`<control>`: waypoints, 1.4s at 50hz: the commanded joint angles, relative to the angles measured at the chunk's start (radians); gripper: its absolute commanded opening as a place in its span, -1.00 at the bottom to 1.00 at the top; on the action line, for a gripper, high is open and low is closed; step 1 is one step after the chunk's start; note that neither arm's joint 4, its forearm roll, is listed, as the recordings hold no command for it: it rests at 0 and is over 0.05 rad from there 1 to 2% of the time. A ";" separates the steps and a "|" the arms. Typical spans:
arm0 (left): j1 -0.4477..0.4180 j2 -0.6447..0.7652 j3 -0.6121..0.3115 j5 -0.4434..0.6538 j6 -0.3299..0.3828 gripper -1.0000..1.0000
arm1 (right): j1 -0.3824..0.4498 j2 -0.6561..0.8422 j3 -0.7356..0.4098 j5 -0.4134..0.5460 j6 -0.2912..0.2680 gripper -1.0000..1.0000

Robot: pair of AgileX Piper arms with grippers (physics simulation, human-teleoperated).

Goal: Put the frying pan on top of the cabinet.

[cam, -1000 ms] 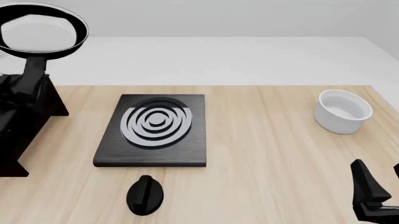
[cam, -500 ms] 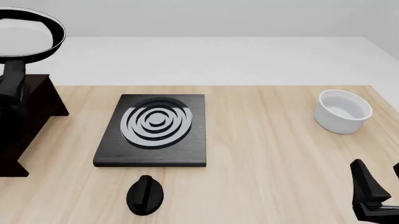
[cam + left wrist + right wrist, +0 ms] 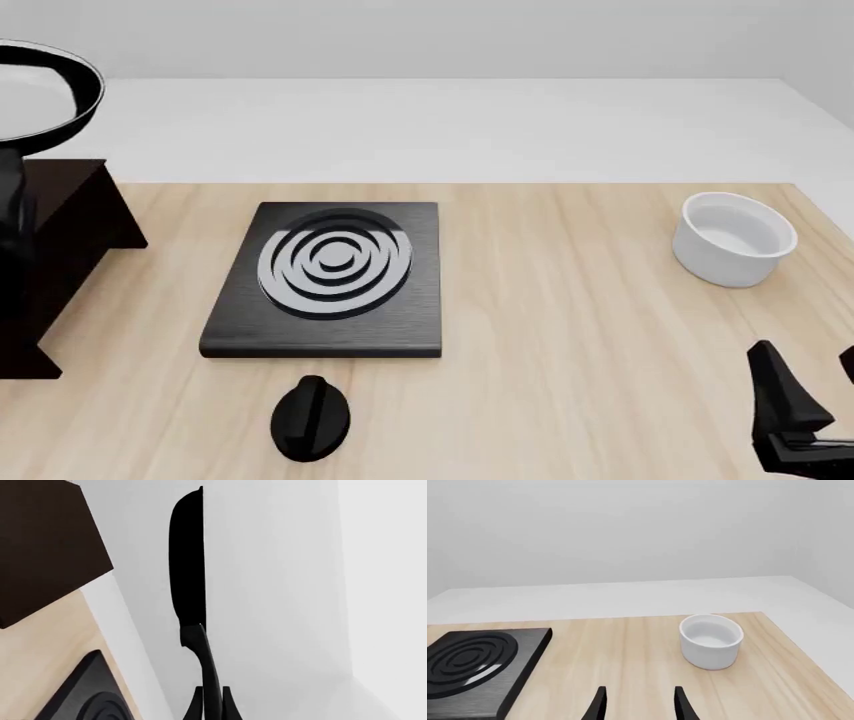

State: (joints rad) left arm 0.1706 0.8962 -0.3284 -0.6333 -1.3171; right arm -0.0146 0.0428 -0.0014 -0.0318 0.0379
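a: pan (image 3: pixel 40 85) is up in the air at the far left edge of the counter, above the cabinet (image 3: pixel 60 250), not resting on it. only part of it shows in the front view.

b: who has it?

a: left gripper (image 3: pixel 212 705). its fingers are closed tight on the end of the long handle (image 3: pixel 203 665), seen clearly from the left wrist camera. that camera sees the pan edge-on.

b: what could go wrong?

a: my guess: it's a long lever held by its tip, so the pan could twist or slip in the fingers. if it's let go while tilted or hanging past the cabinet's flat top, it may slide off toward the counter. i can't tell how squarely it sits over the top.

b: right arm?

a: right gripper (image 3: pixel 637 702) hovers near the near right corner, fingers apart, holding nothing.

b: containers?

a: white bowl (image 3: pixel 734 238) near the right edge looks empty. the pan holds nothing either. stove (image 3: pixel 327 285) sits mid-counter, black knob (image 3: pixel 311 418) near the front edge.
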 commanded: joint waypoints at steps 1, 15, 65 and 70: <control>0.031 -0.005 0.007 -0.046 -0.024 -1.00 | 0.003 0.009 0.000 -0.007 -0.004 1.00; 0.088 0.047 0.049 -0.122 -0.061 -1.00 | 0.002 0.014 0.001 -0.011 0.000 1.00; 0.138 0.281 0.103 -0.330 -0.117 -1.00 | 0.006 0.045 0.000 -0.036 -0.002 1.00; 0.128 0.300 0.105 -0.353 -0.130 -1.00 | 0.007 0.044 0.000 -0.033 -0.005 1.00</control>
State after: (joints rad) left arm 0.3027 1.1696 -0.2072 -0.9311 -1.4402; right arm -0.0095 0.0819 -0.0016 -0.0622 0.0358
